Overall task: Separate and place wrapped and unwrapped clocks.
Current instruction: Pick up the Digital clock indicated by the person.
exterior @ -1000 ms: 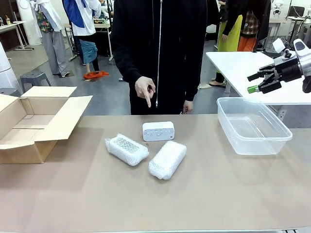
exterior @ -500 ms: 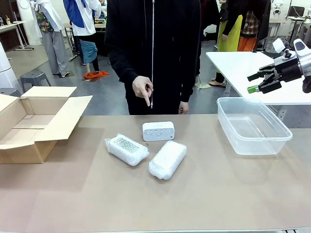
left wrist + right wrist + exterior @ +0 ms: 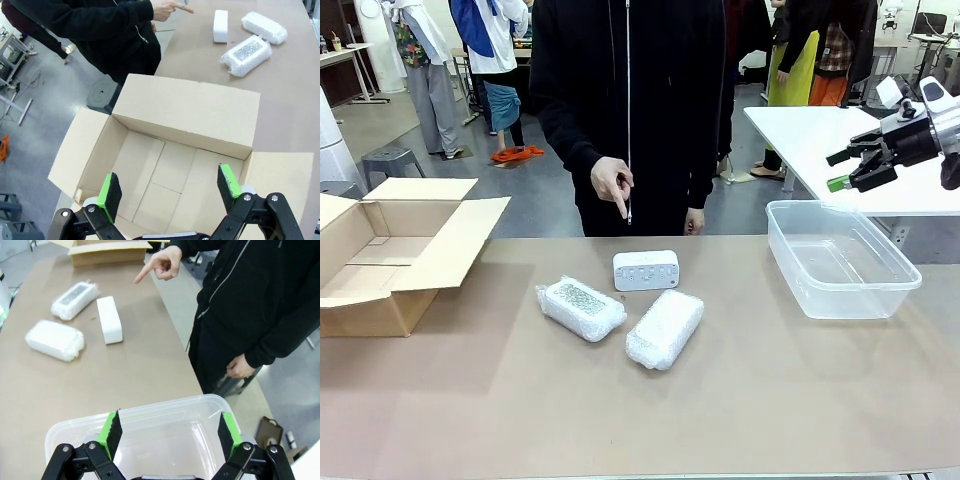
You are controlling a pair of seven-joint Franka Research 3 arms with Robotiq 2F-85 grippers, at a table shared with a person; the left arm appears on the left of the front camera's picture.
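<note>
The unwrapped clock (image 3: 646, 270), a bare white block with small dots on its face, stands at the table's middle. Just in front of it lie two bubble-wrapped clocks, one to the left (image 3: 582, 307) and one to the right (image 3: 665, 328). A person's hand (image 3: 615, 185) points down toward the bare clock. My right gripper (image 3: 833, 171) hangs open above the clear plastic bin (image 3: 840, 290); the right wrist view shows its green pads (image 3: 113, 428) over the bin's rim (image 3: 165, 405). My left gripper (image 3: 168, 189) is open and empty above the open cardboard box (image 3: 150, 170).
The cardboard box (image 3: 380, 250) sits at the table's left edge with its flaps spread. The bin stands at the far right. The person in a black jacket (image 3: 630, 100) stands at the far side. A second white table (image 3: 820, 140) stands behind the bin.
The person has shifted slightly to the left while the hand keeps pointing. My right gripper has barely moved. The clocks have not moved.
</note>
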